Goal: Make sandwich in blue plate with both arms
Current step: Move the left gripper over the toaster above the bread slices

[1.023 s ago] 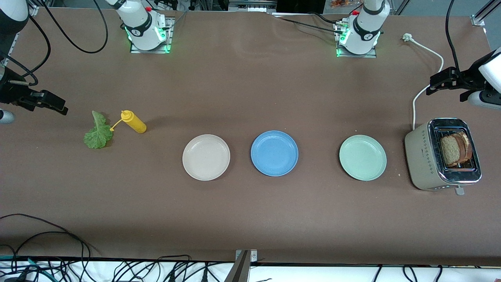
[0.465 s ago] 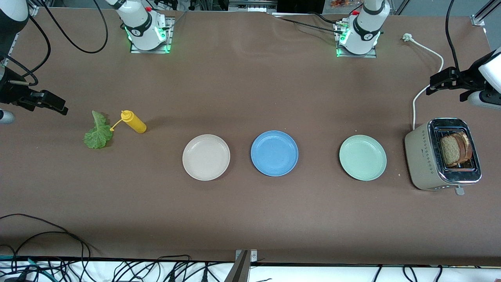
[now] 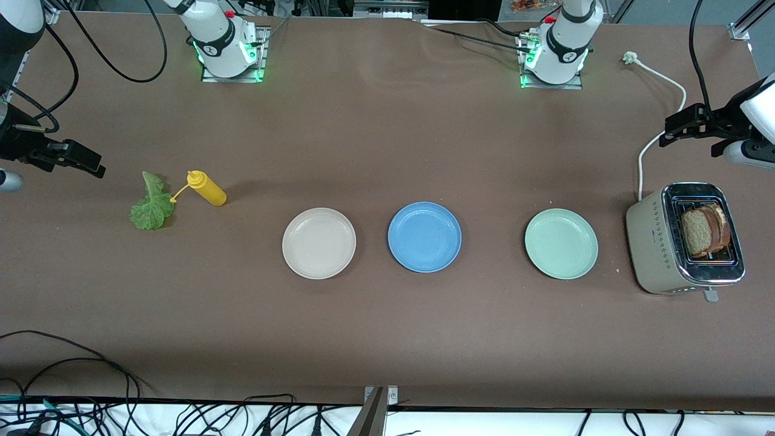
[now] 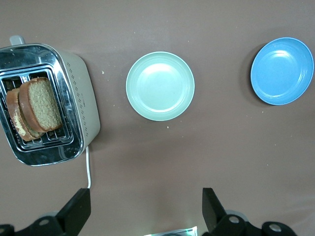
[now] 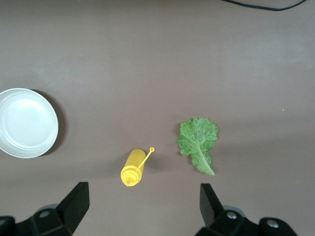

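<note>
Brown matting covers the table (image 3: 387, 339), on which three plates are set in a row: a cream plate (image 3: 319, 243) toward the right arm's end, the blue plate (image 3: 424, 237) in the middle, and a green plate (image 3: 561, 243) toward the left arm's end. Nothing is seen on any of them. A toaster (image 3: 657, 242) is stood near the left arm's end, with two bread slices (image 3: 703, 231) upright in its slots and its white cord (image 3: 660, 130) trailed away from the front camera. At the right arm's end a lettuce leaf (image 3: 150, 206) lies flat, just beside a yellow sauce bottle (image 3: 207, 188) laid on its side. The left gripper (image 4: 145, 209) is held in the air over the cord and bare table beside the toaster, its jaws spread wide and nothing grasped. The right gripper (image 5: 142, 206) is held over bare table near the lettuce, jaws likewise released and empty. No part of the sandwich has yet been brought to the blue plate, so the task is judged to be at its very start, with the first pick not yet made. A descent of the left gripper onto one bread slice is probably called for next, the jaws aligned across its thin faces so that it can be lifted straight out of the slot, while the lettuce is left for the right gripper.
</note>
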